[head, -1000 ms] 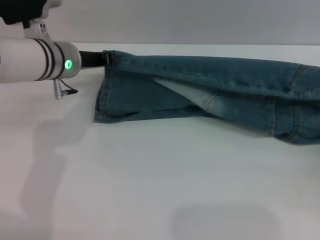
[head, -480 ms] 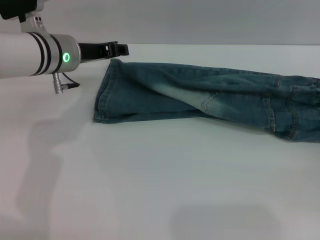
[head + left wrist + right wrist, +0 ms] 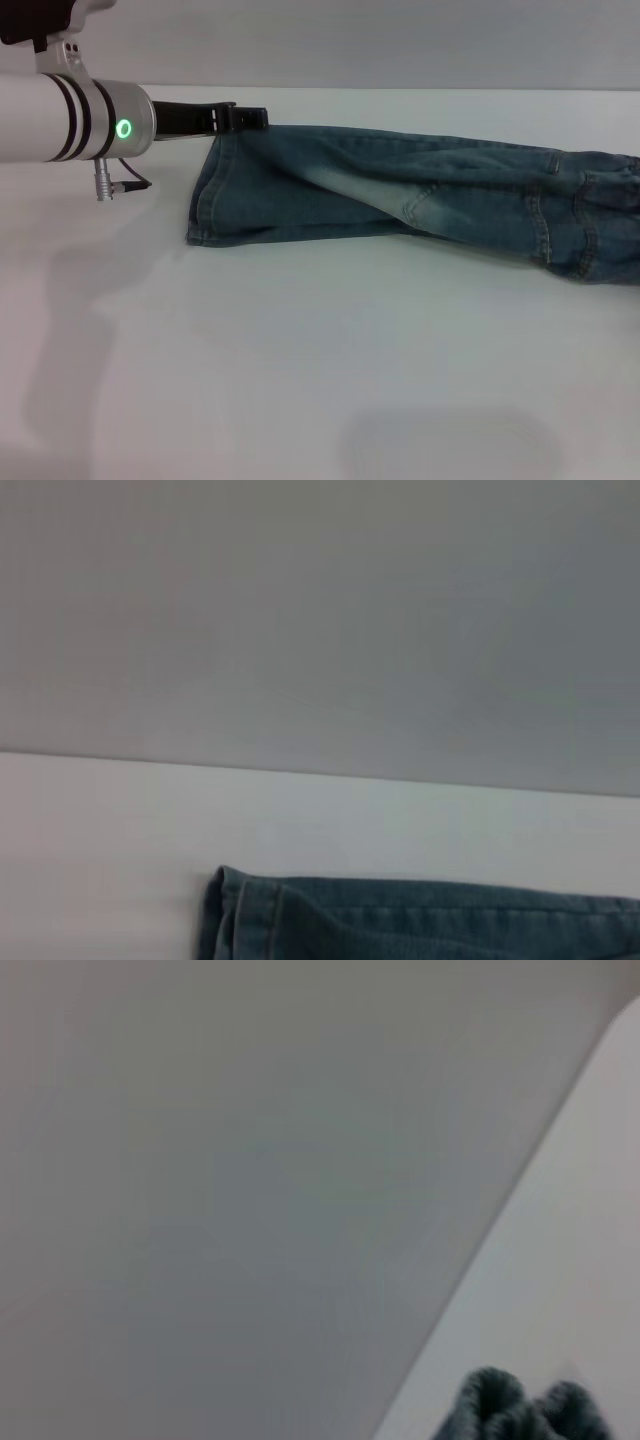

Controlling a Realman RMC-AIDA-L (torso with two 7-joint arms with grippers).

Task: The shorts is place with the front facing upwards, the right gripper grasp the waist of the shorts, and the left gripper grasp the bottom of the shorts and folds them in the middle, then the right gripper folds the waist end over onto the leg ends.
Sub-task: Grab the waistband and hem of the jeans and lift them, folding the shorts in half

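Head view: one pair of blue denim shorts (image 3: 420, 205) lies folded lengthwise on the white table (image 3: 300, 380). One black left gripper (image 3: 245, 118), green-ringed, sits at their far hem corner; whether it is gripping is unclear.

Left wrist view: one stitched hem (image 3: 232, 915) lies on the table.

Right wrist view: one ruffled waistband (image 3: 520, 1405) shows; the right gripper is unseen.

No text, label, brand, number or sign can be read in any of the views.
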